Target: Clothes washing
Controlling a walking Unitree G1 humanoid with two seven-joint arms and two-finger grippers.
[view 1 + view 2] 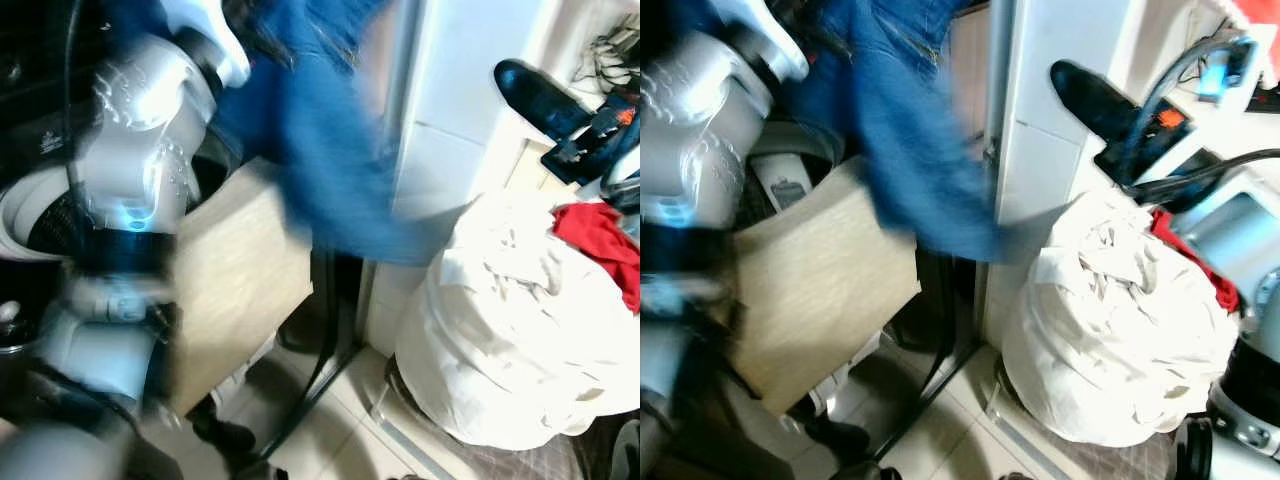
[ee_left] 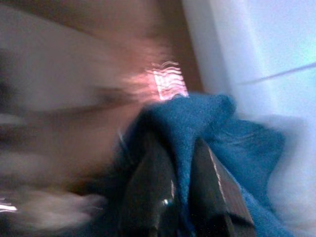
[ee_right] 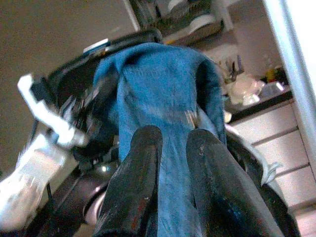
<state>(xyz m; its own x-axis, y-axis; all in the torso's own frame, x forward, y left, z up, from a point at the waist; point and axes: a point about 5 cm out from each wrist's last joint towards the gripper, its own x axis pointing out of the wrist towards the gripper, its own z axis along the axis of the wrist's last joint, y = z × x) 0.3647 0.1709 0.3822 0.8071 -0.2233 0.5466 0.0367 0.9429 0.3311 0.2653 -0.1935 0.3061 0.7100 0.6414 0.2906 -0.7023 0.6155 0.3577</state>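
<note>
Jeans (image 1: pixel 320 150): pinched by left gripper (image 2: pixel 180 197) and right gripper (image 3: pixel 170 163), both clamped on denim. Washer (image 1: pixel 30 215) apparently below-left; blurred. Advice: lower centred over drum before releasing.

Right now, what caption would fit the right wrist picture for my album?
Right gripper pinching blue jeans between its two black fingers.

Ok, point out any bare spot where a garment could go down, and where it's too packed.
Bare room: the tiled floor between the beige panel and the white laundry bundle, crossed only by a dark cable. Crowded: the bundle, with a red cloth on it. Both the left claw and right claw pinch the blue garment above the washer opening.
</note>
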